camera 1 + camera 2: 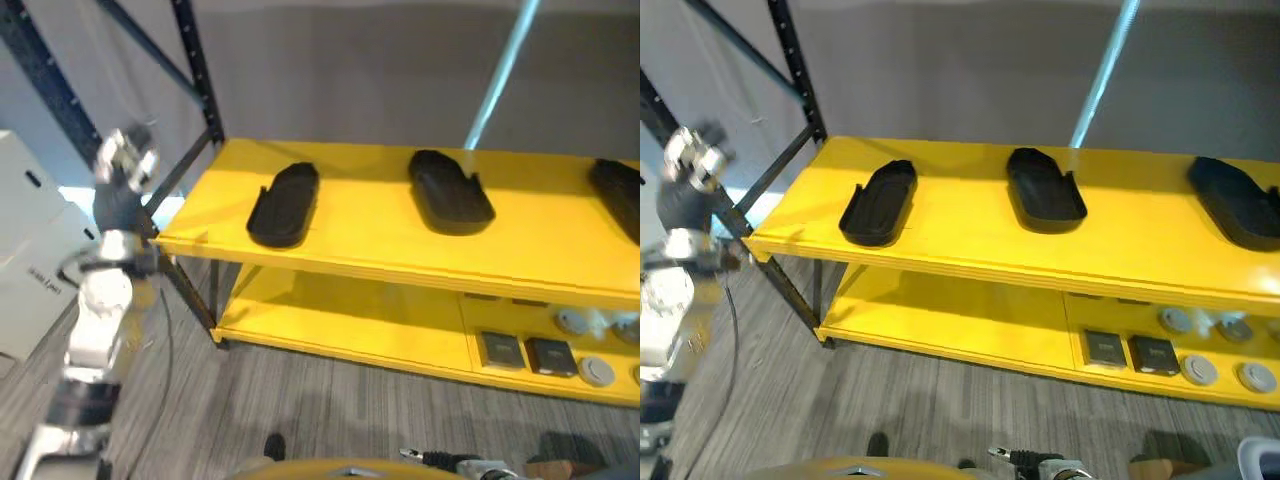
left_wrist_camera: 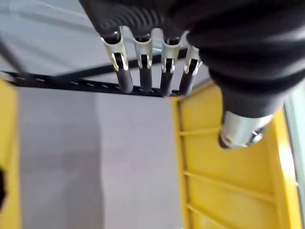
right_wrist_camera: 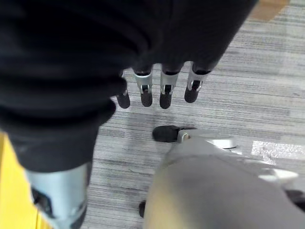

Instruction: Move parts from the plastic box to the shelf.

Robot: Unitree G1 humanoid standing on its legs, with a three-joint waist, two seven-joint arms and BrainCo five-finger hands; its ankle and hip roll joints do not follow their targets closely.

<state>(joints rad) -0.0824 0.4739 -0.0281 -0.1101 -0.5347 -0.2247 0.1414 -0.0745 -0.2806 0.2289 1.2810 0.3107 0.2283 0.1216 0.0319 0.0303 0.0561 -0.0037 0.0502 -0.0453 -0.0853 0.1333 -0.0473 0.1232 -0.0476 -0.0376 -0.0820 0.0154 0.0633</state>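
Three black moulded parts lie on the top board of the yellow shelf (image 1: 380, 245): one at the left (image 1: 285, 205), one in the middle (image 1: 450, 190), one at the right edge (image 1: 618, 195). My left hand (image 1: 125, 160) is raised to the left of the shelf, beside its dark blue upright, apart from the parts. In its wrist view its fingers (image 2: 143, 71) are straight and hold nothing. My right hand (image 3: 162, 93) hangs low over the grey floor with straight, empty fingers.
The lower shelf board (image 1: 330, 315) carries small dark boxes (image 1: 500, 350) and round grey pieces (image 1: 597, 370) at its right end. A white carton (image 1: 25, 250) stands on the floor at the left. A pale blue bar (image 1: 500, 70) leans behind the shelf.
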